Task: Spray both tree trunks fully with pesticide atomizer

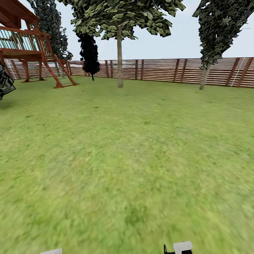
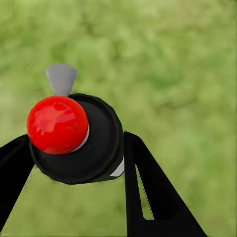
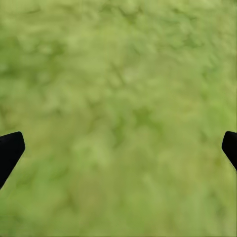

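atomizer (image 2: pixel 94 143): red-capped, clamped in left pincer (image 2: pixel 74 163) | trees: trunks (image 1: pixel 120 60) (image 1: pixel 205 76) upright by fence, far across lawn

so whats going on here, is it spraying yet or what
Not spraying yet. The left gripper is shut on the pesticide atomizer, its red cap button facing the wrist camera, with lawn beneath. The right gripper hangs open over grass, holding nothing. From the head view the robot faces across the lawn toward a tree with a straight pale trunk near the wooden fence, and it is still well short of it. A second, leaning tree stands further right.
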Motion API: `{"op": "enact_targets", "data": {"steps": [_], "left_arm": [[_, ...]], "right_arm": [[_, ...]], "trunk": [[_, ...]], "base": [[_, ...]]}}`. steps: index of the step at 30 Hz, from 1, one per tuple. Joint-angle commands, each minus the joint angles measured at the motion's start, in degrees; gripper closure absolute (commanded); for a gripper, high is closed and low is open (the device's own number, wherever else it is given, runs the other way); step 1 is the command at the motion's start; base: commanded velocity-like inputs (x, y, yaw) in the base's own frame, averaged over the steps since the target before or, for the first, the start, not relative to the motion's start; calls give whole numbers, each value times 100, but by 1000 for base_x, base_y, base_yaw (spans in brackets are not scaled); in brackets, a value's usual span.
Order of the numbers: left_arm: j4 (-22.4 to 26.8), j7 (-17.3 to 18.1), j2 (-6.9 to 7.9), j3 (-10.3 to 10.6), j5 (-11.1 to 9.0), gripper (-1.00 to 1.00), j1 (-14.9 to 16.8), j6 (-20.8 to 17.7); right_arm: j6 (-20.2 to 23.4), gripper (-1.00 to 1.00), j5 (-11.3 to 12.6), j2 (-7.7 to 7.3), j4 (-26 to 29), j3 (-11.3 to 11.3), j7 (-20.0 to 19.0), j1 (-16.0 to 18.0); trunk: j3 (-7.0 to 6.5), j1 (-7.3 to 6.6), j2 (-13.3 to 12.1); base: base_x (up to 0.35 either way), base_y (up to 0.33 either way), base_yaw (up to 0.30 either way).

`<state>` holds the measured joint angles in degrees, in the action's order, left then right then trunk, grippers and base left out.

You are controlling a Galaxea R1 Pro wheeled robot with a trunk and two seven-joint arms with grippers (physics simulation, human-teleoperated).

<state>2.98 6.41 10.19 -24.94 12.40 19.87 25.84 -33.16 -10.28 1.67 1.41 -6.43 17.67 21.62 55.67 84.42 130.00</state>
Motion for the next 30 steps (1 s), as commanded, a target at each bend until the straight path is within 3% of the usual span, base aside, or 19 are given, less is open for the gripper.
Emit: {"op": "enact_targets", "data": {"steps": [1,30], "left_arm": [[1,1,0,-2,-1,100,0,0],[1,1,0,1,-1,100,0,0]], "right_arm": [[1,-100,0,0,0,-2,0,0],[2,-100,0,0,0,1,0,0]], "trunk": [[0,0,0],[0,0,0]], "base": [[338,79,0],[338,79,0]]}}
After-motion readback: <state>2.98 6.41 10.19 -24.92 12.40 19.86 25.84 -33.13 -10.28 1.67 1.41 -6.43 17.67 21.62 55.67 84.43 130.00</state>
